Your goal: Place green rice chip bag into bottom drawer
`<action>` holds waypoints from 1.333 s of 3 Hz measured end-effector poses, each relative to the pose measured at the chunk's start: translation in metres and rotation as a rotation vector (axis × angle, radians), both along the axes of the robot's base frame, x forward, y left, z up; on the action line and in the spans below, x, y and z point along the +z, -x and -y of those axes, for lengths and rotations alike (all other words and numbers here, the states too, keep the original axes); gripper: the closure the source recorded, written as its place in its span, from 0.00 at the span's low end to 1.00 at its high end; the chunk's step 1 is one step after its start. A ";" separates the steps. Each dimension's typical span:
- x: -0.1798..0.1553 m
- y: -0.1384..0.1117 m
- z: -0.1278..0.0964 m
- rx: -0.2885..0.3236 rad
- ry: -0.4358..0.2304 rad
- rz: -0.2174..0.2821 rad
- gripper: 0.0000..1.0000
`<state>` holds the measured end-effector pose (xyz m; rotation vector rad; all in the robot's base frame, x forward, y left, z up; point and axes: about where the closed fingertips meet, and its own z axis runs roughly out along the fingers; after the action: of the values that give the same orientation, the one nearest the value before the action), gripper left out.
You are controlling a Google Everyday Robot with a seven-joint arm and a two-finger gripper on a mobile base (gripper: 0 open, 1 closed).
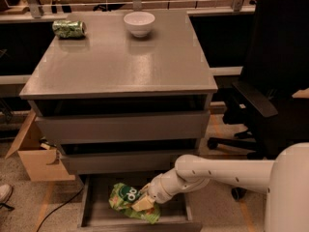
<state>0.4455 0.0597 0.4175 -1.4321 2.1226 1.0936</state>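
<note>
Green rice chip bag (124, 198): crinkly, glossy bright-green foil, creased and folded on itself. White rounded lettering on the upper face; you can make out something like "oo", the rest is not readable. A paler yellow-green patch shows along its lower edge.

Location: the bag sits inside the bottom drawer (87, 211), about centred left to right and toward the front edge. The drawer is pulled out: a shallow grey box with a flat matte floor and thin side walls.

Gripper (145, 203): down inside the drawer, at the bag's right side, narrowed onto the bag with a tan finger pad lying across the foil. You see the white arm (222, 170), smooth, rounded plastic segments, reaching in from the right.

Above, two closed grey drawer fronts (123, 127), flat and plain, no handles showing. The cabinet top (120, 62) is smooth grey with a dull sheen.

On top, at the back: a white bowl (139, 23), round and glossy, and to its left a green patterned drink can (69, 29) lying on its side; label not legible.

A black office chair (270, 81) stands to the right, an open cardboard box (34, 156) to the left on the floor.
</note>
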 end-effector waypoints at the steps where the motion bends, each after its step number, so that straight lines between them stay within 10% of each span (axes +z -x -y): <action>1: -0.045 -0.008 -0.020 -0.038 -0.042 -0.010 1.00; 4: -0.078 -0.034 -0.045 -0.036 -0.076 0.080 1.00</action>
<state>0.4797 0.1045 0.3396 -1.3749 2.0215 1.0731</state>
